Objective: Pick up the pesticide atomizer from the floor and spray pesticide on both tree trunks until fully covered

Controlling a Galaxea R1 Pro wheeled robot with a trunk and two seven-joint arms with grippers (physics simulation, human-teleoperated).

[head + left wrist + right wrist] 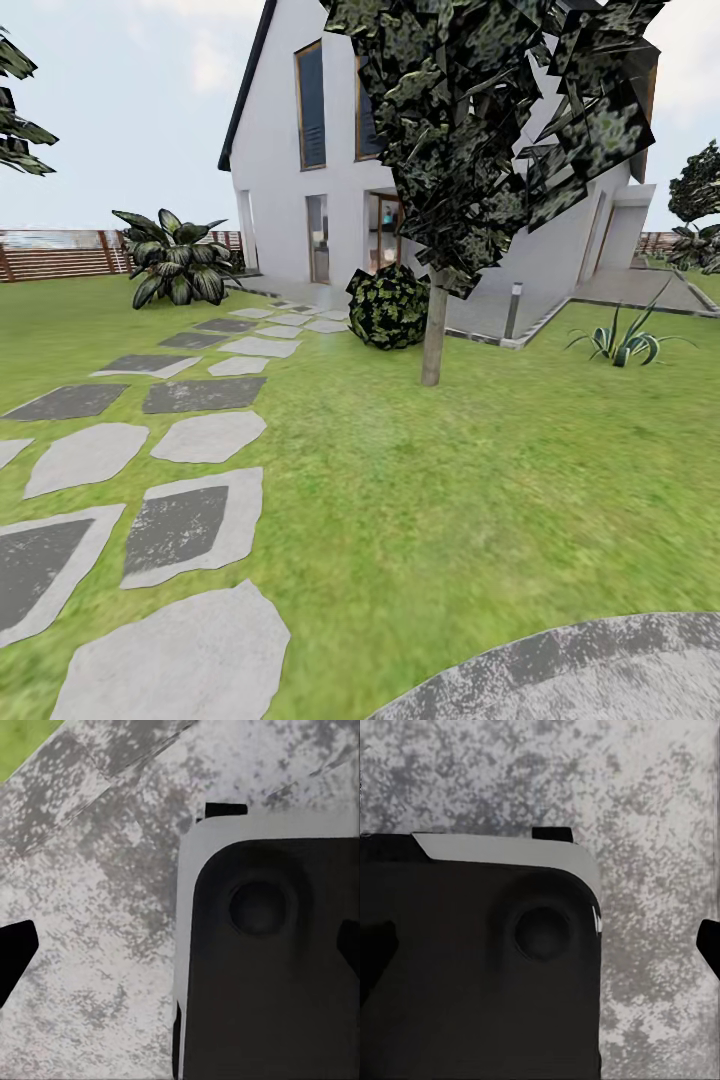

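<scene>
**Tree ahead on the lawn, both arms hanging over grey stone**

Where the lawn point(450, 480) spreads out before the white house point(330, 170), one tree point(480, 120) stands right of centre, its dark blocky crown overlapping the house wall. Its slim pale trunk point(433, 335) rises straight from the grass, bare low down, with a round shrub point(388, 306) just beside it on the house side. A path of grey stepping stones point(200, 440) runs from the near left toward the house door. A broad-leaved plant point(175, 258) sits in front of the brown slatted fence point(60, 255) at the far left, and a spiky plant point(625, 342) grows well apart to the right of the trunk. Another dark crown point(698, 190) shows at the far right edge. A rounded grey stone slab point(600, 670) fills the near right corner.

From the left wrist, the left end effector point(184, 945) shows dark fingertips point(15, 952) at both edges, spread wide and holding nothing, above mottled grey stone point(97, 870) and a black, pale-rimmed part of the robot point(270, 967). From the right wrist, the right end effector point(544, 945) is likewise released, with the same stone point(660, 810) below.
</scene>
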